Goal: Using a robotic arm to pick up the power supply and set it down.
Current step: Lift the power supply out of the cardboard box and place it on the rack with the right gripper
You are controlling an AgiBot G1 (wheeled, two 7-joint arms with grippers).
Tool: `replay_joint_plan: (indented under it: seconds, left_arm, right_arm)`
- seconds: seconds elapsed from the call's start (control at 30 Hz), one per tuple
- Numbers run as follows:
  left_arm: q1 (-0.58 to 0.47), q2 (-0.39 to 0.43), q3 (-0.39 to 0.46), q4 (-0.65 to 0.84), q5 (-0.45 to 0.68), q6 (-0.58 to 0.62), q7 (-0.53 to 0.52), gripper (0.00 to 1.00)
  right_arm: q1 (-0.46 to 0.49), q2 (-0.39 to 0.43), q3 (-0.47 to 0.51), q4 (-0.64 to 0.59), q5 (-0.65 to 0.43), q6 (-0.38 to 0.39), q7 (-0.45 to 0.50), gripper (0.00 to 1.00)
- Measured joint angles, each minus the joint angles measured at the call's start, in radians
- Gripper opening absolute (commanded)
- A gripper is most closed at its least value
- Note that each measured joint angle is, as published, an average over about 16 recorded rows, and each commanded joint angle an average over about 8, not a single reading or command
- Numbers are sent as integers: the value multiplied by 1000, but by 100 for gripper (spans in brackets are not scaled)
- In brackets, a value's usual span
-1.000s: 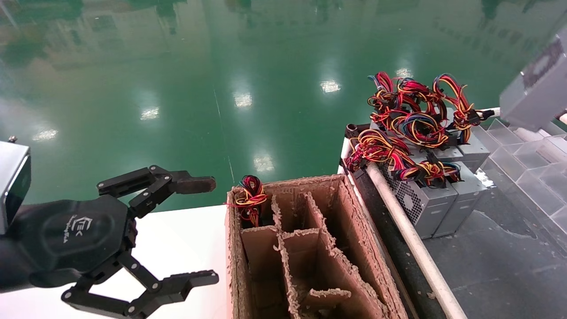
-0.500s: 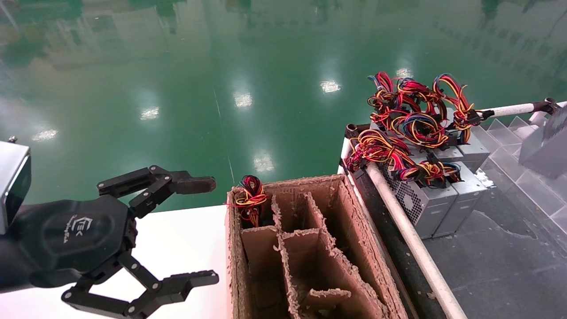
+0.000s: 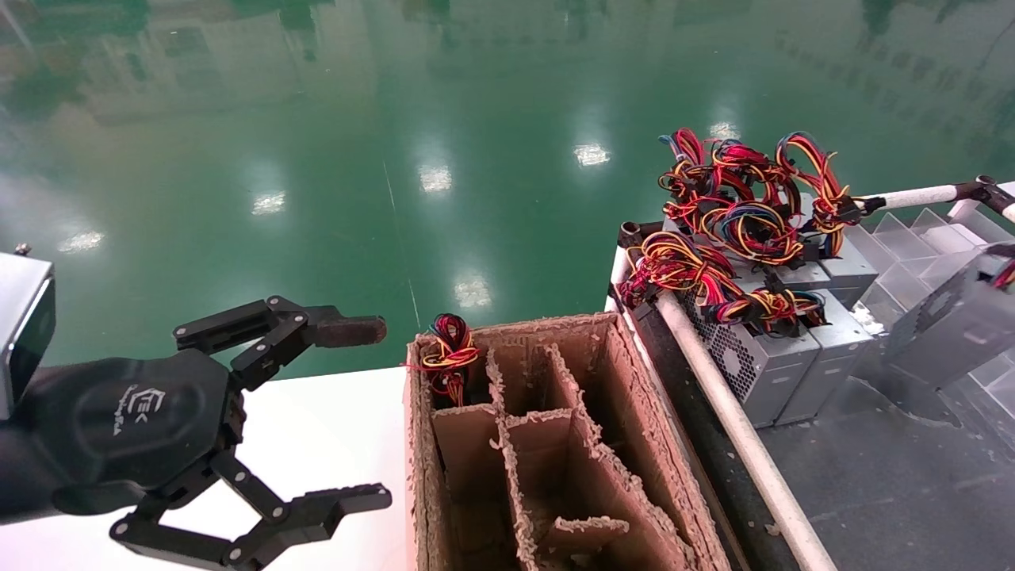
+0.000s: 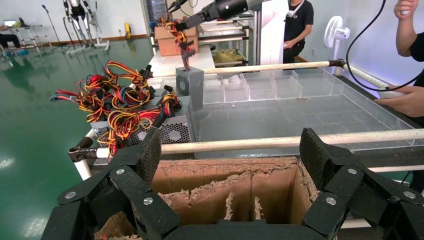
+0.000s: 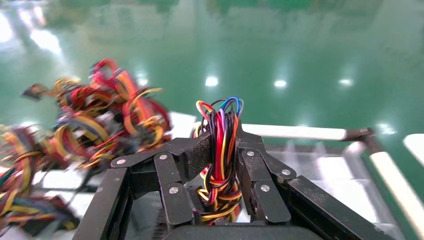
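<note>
A grey power supply [image 3: 947,333] hangs tilted at the far right, low over the dark tray [image 3: 872,476]. My right gripper [image 5: 220,141] is shut on its bunch of red, yellow and black wires [image 5: 220,165]; the box body is hidden below the fingers there. In the left wrist view the same power supply [image 4: 190,88] dangles from the right gripper [image 4: 183,26] of the robotic arm [image 4: 225,8]. My left gripper [image 3: 357,414] stands open and empty beside the cardboard box [image 3: 634,444], its fingers [image 4: 148,154] spread wide above the box's rim.
Several more power supplies [image 3: 781,357] with tangled wires [image 3: 737,214] sit stacked at the tray's far left. A wire bundle [image 3: 449,353] sticks up from one box compartment. A white rail [image 3: 737,432] edges the tray. Clear partitions [image 3: 928,262] line its back. People [image 4: 297,22] stand beyond.
The power supply held on the right has come down from the upper right edge to low over the tray. The left arm has not moved.
</note>
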Motion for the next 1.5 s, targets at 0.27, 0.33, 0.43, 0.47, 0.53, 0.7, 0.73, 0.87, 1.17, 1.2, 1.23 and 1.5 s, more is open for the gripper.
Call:
replay_joint_plan:
  seconds: [0.27,0.33,0.43,0.47,0.53,0.7,0.73,0.87,1.17,1.2,1.23,1.5]
  left_arm:
    - [0,0,0,0,0,0,0,100]
    - [0,0,0,0,0,0,0,100]
    - [0,0,0,0,0,0,0,100]
    - [0,0,0,0,0,0,0,100]
    - [0,0,0,0,0,0,0,100]
    - [0,0,0,0,0,0,0,100]
    - [0,0,0,0,0,0,0,100]
    - [0,0,0,0,0,0,0,100]
    - [0,0,0,0,0,0,0,100]
    - [0,0,0,0,0,0,0,100]
    - [0,0,0,0,0,0,0,100]
    - [0,0,0,0,0,0,0,100]
  right_arm:
    - [-11,-20,-18,15,-26,-71,19,0]
    - [-13,-25,-20,19,-30,-88,20,0]
    - [-14,-34,-22,24,-33,-111,23,0]
    - [-15,-38,-23,25,-34,-119,24,0]
    - [-16,-45,-23,27,-34,-135,25,0]
    - [-19,-64,-21,31,-31,-171,26,0]
    - [-20,-68,-21,31,-31,-177,26,0]
    - [-23,-82,-19,30,-27,-190,27,0]
    - [-39,-111,-16,21,-24,-165,25,0]
    - [-41,-114,-16,19,-24,-159,25,0]
    - [-44,-117,-16,17,-23,-152,25,0]
    - [-65,-135,-10,6,-15,-116,26,14]
